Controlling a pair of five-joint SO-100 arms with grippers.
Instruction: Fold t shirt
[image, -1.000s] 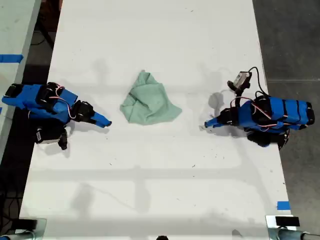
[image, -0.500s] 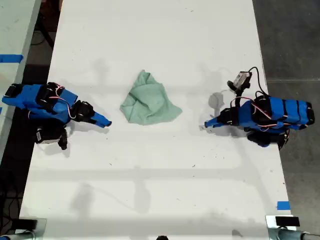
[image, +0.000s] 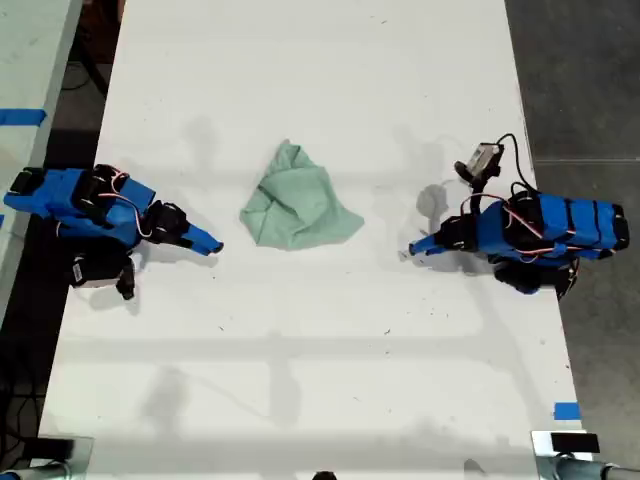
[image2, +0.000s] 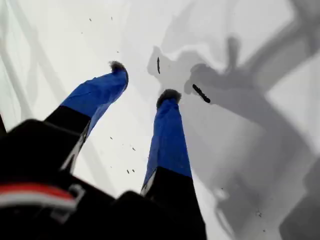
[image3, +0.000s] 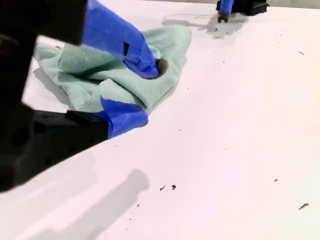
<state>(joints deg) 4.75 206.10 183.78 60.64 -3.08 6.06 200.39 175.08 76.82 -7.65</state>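
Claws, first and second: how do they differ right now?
My first claw points at bare table, with no shirt in its wrist view; my second claw faces the shirt close ahead. My first claw looks steeply down at the table, while my second claw looks low along it. Both are blue, open and empty.

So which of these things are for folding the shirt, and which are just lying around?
For the job: the t shirt; my first gripper, open; my second gripper, open; the white table.
Just lying about: the blue tape strip at the table's edge; dark specks on the table.
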